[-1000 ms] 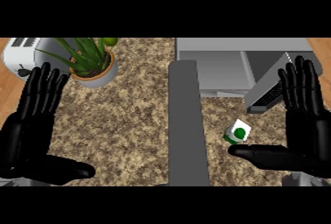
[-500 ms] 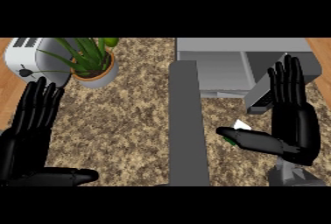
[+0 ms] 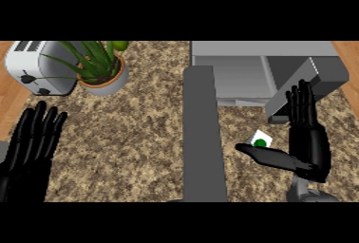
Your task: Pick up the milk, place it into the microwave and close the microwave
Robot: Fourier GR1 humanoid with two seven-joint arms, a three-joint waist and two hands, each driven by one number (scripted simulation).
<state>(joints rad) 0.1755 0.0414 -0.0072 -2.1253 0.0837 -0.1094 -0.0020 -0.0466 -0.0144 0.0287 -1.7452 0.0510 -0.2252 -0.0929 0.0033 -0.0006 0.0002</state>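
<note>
**Milk carton (image 3: 261, 140) not yet gripped**

It stands on the counter (image 3: 126, 133) between the open microwave door (image 3: 203, 142) and the right hand (image 3: 312, 149), whose fingers are straight with the thumb stretched just below it. The left hand (image 3: 32, 142) rests open at lower left. A thumb nudge could tip the carton toward the door.

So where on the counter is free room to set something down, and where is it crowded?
The widest bare counter lies between the left hand and the open microwave door, below the plant pot. Right of the door it is crowded: milk, right hand.
</note>
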